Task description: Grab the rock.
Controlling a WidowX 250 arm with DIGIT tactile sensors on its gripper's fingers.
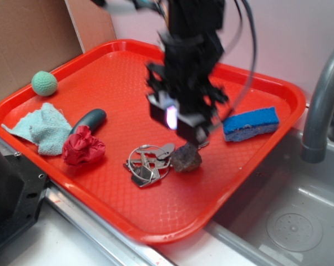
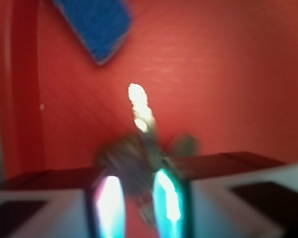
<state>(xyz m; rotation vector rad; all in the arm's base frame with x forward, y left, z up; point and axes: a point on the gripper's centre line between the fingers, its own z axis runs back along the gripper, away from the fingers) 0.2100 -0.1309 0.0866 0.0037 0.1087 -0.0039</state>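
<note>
Fingers (image 1: 196, 138) low over the rock (image 1: 187, 158), at its 12 o'clock edge; wrist view blurred, so their gap and any contact cannot be told. Rock sits on the red tray (image 1: 128, 72), touching the silver keys (image 1: 149, 162) at its 9 o'clock. Blue sponge (image 1: 251, 123) lies apart at 2 o'clock. Judged: positioned for a top-down grasp.

The claw (image 1: 196, 134) points down from the blurred black arm (image 1: 192, 33); jaws seemingly narrowly parted.
</note>
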